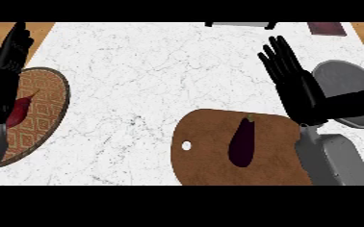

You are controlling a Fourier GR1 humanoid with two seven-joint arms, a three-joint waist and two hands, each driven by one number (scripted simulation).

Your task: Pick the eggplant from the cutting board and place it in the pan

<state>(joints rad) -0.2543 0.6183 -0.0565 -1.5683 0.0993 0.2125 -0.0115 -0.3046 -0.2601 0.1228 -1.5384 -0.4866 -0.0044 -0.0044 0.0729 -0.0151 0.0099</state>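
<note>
Eggplant (pixel 242 142) lies lengthwise on cutting board (pixel 206 149), stem toward 12 o'clock. Right hand (pixel 293 79), fingers spread straight and empty, hovers at its 1 o'clock. Best: drop toward 7 o'clock, wrap its middle, carry to pan (pixel 340 74) at 2 o'clock.

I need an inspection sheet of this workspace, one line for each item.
surface: white marble counter.
job's things: eggplant lying on brown cutting board; grey pan at right edge, partly hidden.
clutter: patterned plate at left, a red thing on it.
hands: right hand open beside the pan, holding nothing; left hand open, resting at left edge.
cables: nothing seen.
surroundings: grey object and dark red object at far edge.
</note>
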